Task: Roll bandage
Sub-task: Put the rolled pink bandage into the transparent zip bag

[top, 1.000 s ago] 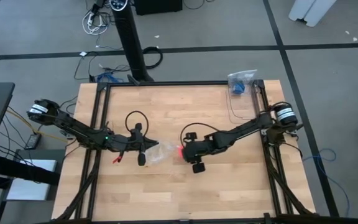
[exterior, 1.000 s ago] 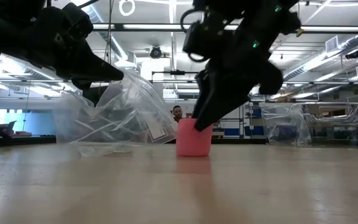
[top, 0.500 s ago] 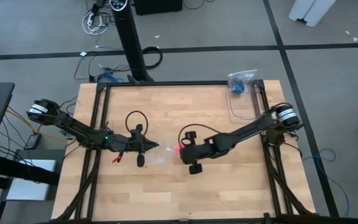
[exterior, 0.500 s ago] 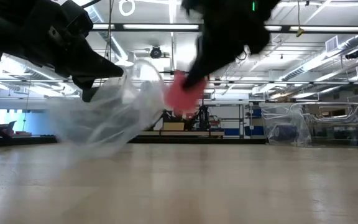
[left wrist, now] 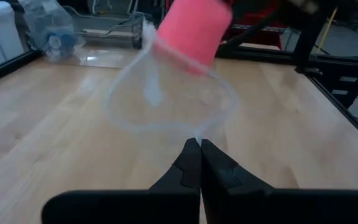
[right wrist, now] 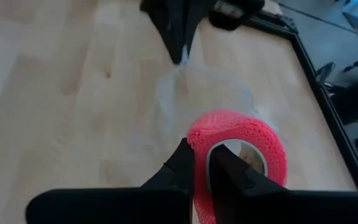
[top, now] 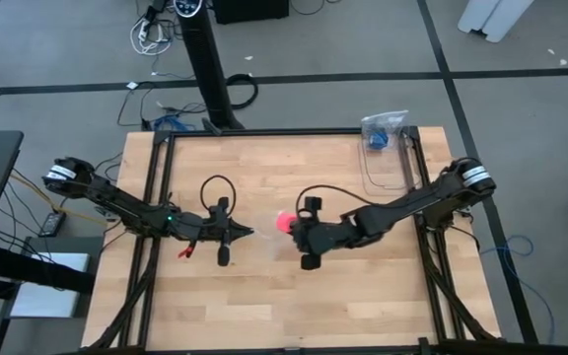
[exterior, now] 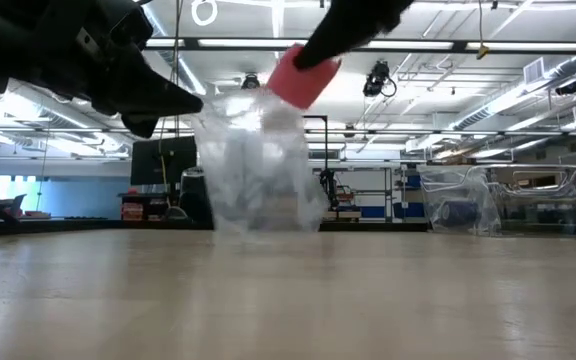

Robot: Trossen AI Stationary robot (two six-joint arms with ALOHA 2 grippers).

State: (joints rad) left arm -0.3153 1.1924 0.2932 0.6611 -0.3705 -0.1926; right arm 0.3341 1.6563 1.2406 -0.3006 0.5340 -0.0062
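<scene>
The bandage (exterior: 301,75) is a pink-red roll with a hollow core, tilted and lifted well above the table. It is also seen as the bandage (top: 285,221) near the table's middle. My right gripper (right wrist: 202,163) is shut on it. Just below the roll hangs a clear plastic bag (exterior: 258,165), its mouth (left wrist: 173,99) open toward the roll. My left gripper (left wrist: 199,148) is shut on the bag's rim, left of the roll, and shows as my left gripper (top: 245,234) in the high view. My left gripper pinches the bag's rim (left wrist: 197,135) at one spot between its two fingertips, coming level from the table's left. The bag hangs below that spot with its mouth held open. My right gripper holds the roll's wall (right wrist: 199,144), one finger inside the hollow core and one outside. The roll is clear of the table and tilted.
A transparent plastic container (top: 383,133) with something blue in it stands at the far right corner, seen also as the container (exterior: 488,200). Black frame rails (top: 156,197) run along the table's left and right sides. Bare wood lies toward the near edge.
My right gripper has taken the roll up off the table and carried it upward and a little toward the far edge, over the bag; the roll has tipped from upright to tilted. The bag, held up but spread wide before, now hangs upright from my left gripper.
</scene>
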